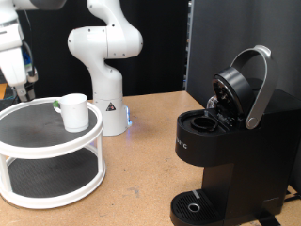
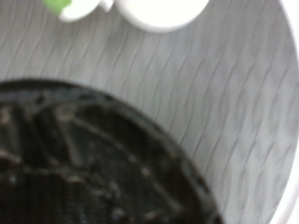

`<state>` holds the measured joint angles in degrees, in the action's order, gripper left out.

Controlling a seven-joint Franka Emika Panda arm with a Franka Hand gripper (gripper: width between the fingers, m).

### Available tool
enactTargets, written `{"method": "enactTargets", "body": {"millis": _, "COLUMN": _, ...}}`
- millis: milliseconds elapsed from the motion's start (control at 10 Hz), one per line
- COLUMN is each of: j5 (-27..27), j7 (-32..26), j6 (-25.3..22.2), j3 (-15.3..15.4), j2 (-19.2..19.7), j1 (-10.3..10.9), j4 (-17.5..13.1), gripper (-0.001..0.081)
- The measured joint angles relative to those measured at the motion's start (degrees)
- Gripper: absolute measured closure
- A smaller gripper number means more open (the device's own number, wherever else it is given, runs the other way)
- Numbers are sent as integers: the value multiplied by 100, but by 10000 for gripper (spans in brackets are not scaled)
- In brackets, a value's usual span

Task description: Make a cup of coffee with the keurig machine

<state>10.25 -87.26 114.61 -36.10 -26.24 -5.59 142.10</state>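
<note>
Brown wooden tabletop (image 1: 141, 179) fills the exterior view, with a dark backdrop behind it. On that view's right we see the tall black boxy keurig machine (image 1: 230, 160), its hinged top lid (image 1: 240, 85) swung up with the silver-grey handle band arching over it, so the pod chamber lies exposed; its round drip base sits at the bottom edge. On the left stands a round white two-tier shelf with dark grey mats (image 1: 47, 155), and the small plain white mug, the cup (image 1: 74, 111), rests upright on the upper tier toward its right side, with a bit of green at its left. We find the gripper (image 1: 21, 87) at the view's far left, hanging just above the upper tier's back edge, apart from the cup. We cannot tell whether its fingers are spread or pressed together. Behind the shelf rises the base of the white robot arm (image 1: 105, 66).

Through the wrist view we make out the grey ribbed mat (image 2: 187, 103), a blurred dark shape, and the white cup (image 2: 163, 11) at the edge.
</note>
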Motion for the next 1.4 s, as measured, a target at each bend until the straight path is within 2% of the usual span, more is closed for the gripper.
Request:
{"method": "enactTargets", "body": {"millis": 200, "j5": -563, "j7": 183, "j6": -524, "j3": 134, "j2": -141, "j1": 89, "j4": -267, "gripper": 329}}
{"method": "enactTargets", "body": {"millis": 500, "j5": -1524, "j7": 783, "j6": -1005, "j3": 249, "j2": -272, "j1": 196, "j4": -571, "gripper": 329}}
{"method": "enactTargets", "body": {"millis": 700, "j5": -1490, "j7": 810, "j6": -917, "j3": 285, "j2": -266, "j1": 197, "j4": -489, "gripper": 329}}
{"method": "enactTargets", "body": {"millis": 800, "j5": -1736, "j7": 949, "j6": -728, "j3": 373, "j2": -269, "j1": 237, "j4": -378, "gripper": 329}}
{"method": "enactTargets", "body": {"millis": 1100, "j5": -2425, "j7": 1763, "j6": -355, "j3": 762, "j2": -247, "j1": 485, "j4": -265, "gripper": 329}}
{"method": "enactTargets", "body": {"millis": 1300, "j5": -2530, "j7": 2376, "j6": -138, "j3": 1052, "j2": -217, "j1": 530, "j4": -258, "gripper": 329}}
{"method": "enactTargets", "body": {"millis": 1400, "j5": -2530, "j7": 2309, "j6": -159, "j3": 1041, "j2": -217, "j1": 530, "j4": -258, "gripper": 329}}
